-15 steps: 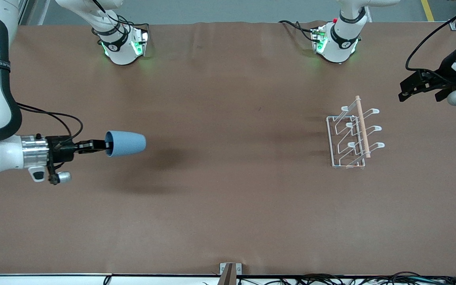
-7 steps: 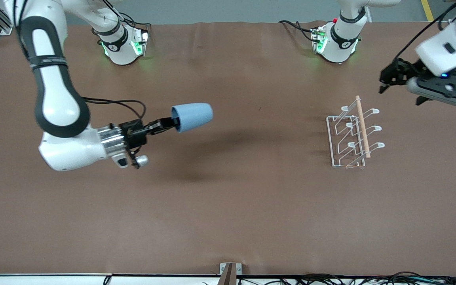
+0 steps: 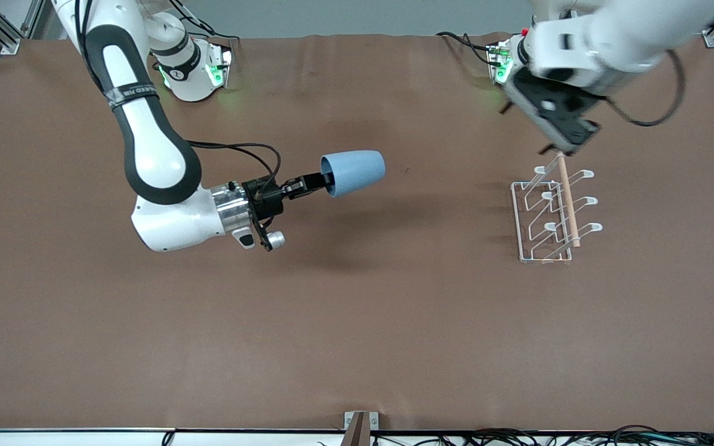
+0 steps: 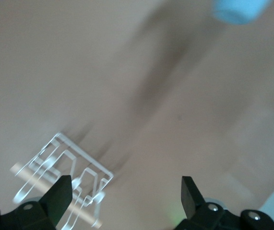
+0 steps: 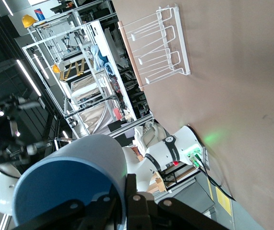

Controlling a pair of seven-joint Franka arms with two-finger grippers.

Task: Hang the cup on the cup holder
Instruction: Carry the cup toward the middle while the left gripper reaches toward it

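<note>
My right gripper (image 3: 317, 181) is shut on the rim of the light-blue cup (image 3: 353, 172), one finger inside and one outside. It holds the cup on its side in the air over the middle of the table, base toward the left arm's end. The cup fills the lower left of the right wrist view (image 5: 74, 187) at my right gripper (image 5: 125, 201). The white wire cup holder (image 3: 552, 214) with its wooden rod stands on the table toward the left arm's end; it also shows in the right wrist view (image 5: 156, 48). My left gripper (image 3: 527, 131) is open and empty over the holder's end nearest the robots. The left wrist view shows the left gripper (image 4: 125, 196), the holder (image 4: 60, 177) and the cup (image 4: 237, 9).
The brown table cover (image 3: 357, 322) is bare apart from the holder. The two arm bases (image 3: 189, 68) stand along the table's robot edge. A small bracket (image 3: 360, 424) sits at the edge nearest the front camera.
My right arm has carried the cup across the table toward the holder. My left arm has swung in from the table's end to over the holder.
</note>
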